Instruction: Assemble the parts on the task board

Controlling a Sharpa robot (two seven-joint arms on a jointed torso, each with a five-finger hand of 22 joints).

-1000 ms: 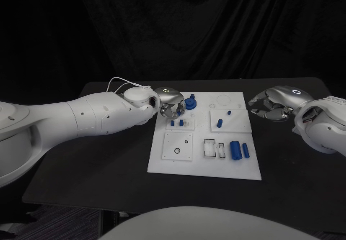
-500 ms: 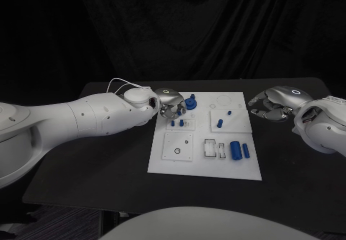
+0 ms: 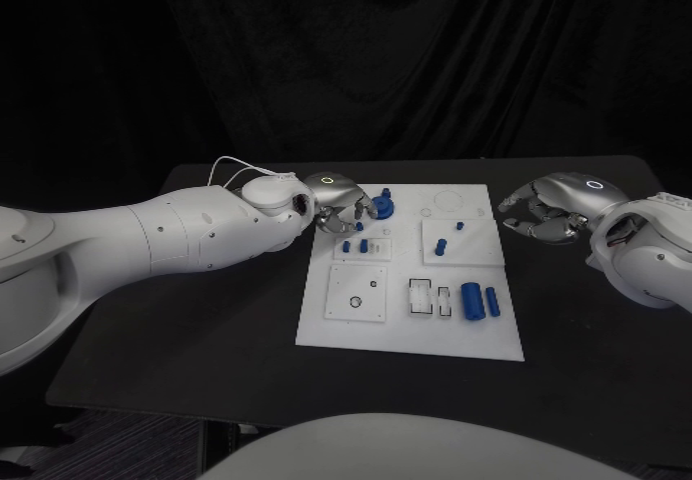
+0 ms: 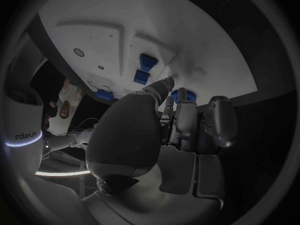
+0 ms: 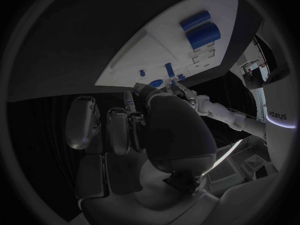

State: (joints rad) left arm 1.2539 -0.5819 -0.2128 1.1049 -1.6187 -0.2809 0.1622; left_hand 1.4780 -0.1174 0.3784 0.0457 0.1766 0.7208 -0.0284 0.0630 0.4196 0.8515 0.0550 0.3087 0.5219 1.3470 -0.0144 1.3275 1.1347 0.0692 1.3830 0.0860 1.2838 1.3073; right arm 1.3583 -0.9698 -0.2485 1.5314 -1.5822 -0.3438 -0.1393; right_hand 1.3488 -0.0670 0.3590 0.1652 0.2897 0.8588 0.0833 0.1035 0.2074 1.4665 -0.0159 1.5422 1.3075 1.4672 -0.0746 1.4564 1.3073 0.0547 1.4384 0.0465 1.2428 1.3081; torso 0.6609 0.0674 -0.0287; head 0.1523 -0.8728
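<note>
The white task board (image 3: 411,335) lies mid-table. A low, round blue part (image 3: 382,206) sits at its far left corner, and my left hand (image 3: 340,206) is right beside it, fingertips at the part. In the left wrist view the fingers (image 4: 180,112) reach round a blue piece (image 4: 185,96); whether they grip it is unclear. Small blue pegs (image 3: 356,245) stand just nearer on the board. Two blue cylinders (image 3: 472,300) lie at the near right. My right hand (image 3: 541,216) hovers off the board's right edge, fingers curled in, holding nothing.
Two small blue pieces (image 3: 438,242) sit in the board's right-hand plate. A white slotted block (image 3: 420,297) lies near the cylinders. A square plate with holes (image 3: 358,292) is on the near left. Bare black table (image 3: 202,330) surrounds the board.
My left hand has opened a little beside the low, round blue part at the far corner. The right hand has stayed put.
</note>
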